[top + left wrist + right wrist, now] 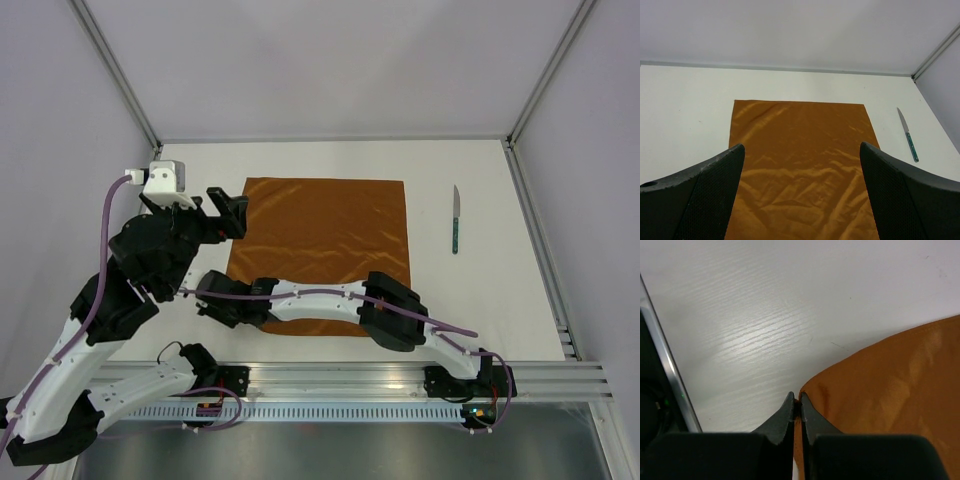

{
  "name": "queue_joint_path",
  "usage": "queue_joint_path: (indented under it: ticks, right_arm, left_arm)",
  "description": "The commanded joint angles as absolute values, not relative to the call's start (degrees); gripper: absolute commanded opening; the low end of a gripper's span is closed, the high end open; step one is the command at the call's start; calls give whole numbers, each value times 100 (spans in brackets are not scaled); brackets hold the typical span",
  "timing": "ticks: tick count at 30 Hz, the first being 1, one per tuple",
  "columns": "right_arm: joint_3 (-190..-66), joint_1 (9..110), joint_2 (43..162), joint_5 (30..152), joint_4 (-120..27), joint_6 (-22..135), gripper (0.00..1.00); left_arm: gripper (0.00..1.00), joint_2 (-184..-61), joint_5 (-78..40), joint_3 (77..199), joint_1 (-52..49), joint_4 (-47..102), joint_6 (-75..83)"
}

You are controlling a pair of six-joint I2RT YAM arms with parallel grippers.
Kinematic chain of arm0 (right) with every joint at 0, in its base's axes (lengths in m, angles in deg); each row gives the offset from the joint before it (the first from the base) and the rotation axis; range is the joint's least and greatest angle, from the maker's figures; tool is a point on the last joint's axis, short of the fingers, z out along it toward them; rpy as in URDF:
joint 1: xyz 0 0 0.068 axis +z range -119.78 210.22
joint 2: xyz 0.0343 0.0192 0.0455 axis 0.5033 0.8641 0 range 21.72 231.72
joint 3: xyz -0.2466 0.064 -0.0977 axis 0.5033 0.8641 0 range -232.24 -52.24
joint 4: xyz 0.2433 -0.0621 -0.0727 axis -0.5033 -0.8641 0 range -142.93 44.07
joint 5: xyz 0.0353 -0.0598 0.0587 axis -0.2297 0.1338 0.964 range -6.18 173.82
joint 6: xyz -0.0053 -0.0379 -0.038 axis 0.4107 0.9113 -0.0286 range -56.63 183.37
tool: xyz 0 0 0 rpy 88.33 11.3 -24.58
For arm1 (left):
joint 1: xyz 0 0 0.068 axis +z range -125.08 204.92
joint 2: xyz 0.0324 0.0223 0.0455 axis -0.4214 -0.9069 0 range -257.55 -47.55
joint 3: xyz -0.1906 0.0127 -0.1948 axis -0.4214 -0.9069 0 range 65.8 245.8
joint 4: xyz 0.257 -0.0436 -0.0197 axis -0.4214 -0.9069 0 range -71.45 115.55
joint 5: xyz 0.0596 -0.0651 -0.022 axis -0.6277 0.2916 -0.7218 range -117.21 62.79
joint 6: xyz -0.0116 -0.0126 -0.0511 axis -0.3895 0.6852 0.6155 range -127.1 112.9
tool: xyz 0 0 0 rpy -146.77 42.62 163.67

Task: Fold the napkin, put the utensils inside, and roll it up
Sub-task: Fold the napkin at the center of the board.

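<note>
The rust-orange napkin [325, 235] lies flat on the white table, with soft creases. It also shows in the left wrist view [800, 165] and the right wrist view [890, 390]. My right gripper [215, 307] reaches across to the napkin's near left corner, and its jaws [796, 402] are shut on the cloth's edge there. My left gripper [235, 212] is open and empty above the napkin's left edge, looking across the cloth [802, 147]. A utensil, a knife with a teal handle [455, 220], lies on the table to the right of the napkin, apart from it [907, 135].
The right arm's links [330, 300] lie over the napkin's near edge. A metal rail [400, 380] runs along the table's near side. Grey walls with metal posts [530, 110] close the back and sides.
</note>
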State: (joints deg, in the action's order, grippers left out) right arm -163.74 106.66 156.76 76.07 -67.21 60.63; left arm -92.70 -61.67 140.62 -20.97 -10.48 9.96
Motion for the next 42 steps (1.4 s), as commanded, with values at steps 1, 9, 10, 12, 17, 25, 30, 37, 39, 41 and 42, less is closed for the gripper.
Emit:
queue_joint_path:
  ticks: [1,9,10,12,17,25,30,37,39,41,42]
  right_arm:
    - [-16641,10668,15058,7635,-7002,6108,0]
    - [-16545,10361,14855,7582,-7081,6205,0]
    - [-16492,10248,14794,7573,-7072,6214,1]
    - [-16265,10115,14706,7564,-7011,6267,1]
    - [-15772,9518,14354,7608,-6888,6441,0]
    - [-14700,8613,13757,7494,-6589,6829,1]
    - [-14226,8129,13511,7477,-6483,7031,1]
    - [-13767,7479,13247,7590,-6246,7181,1]
    - [-13776,7303,13229,7573,-6237,7233,0]
    - [-13846,7171,13229,7547,-6220,7269,1]
    - [-13881,7048,13229,7547,-6219,7269,0]
  left_arm:
    - [100,-9202,-6254,14033,-2122,-899,1021]
    - [100,-9150,-6254,14006,-2122,-890,1021]
    - [100,-9141,-6237,14006,-2122,-890,1012]
    - [100,-9106,-6254,14015,-2122,-881,1003]
    - [100,-9097,-6237,14015,-2122,-794,942]
    - [100,-9150,-6114,13866,-2122,-390,854]
    - [100,-9237,-5938,13734,-2122,-169,828]
    - [100,-9457,-5710,13690,-2122,33,687]
    - [100,-9518,-5674,13699,-2122,77,617]
    - [100,-9528,-5639,13655,-2122,129,608]
    - [100,-9536,-5622,13620,-2122,173,599]
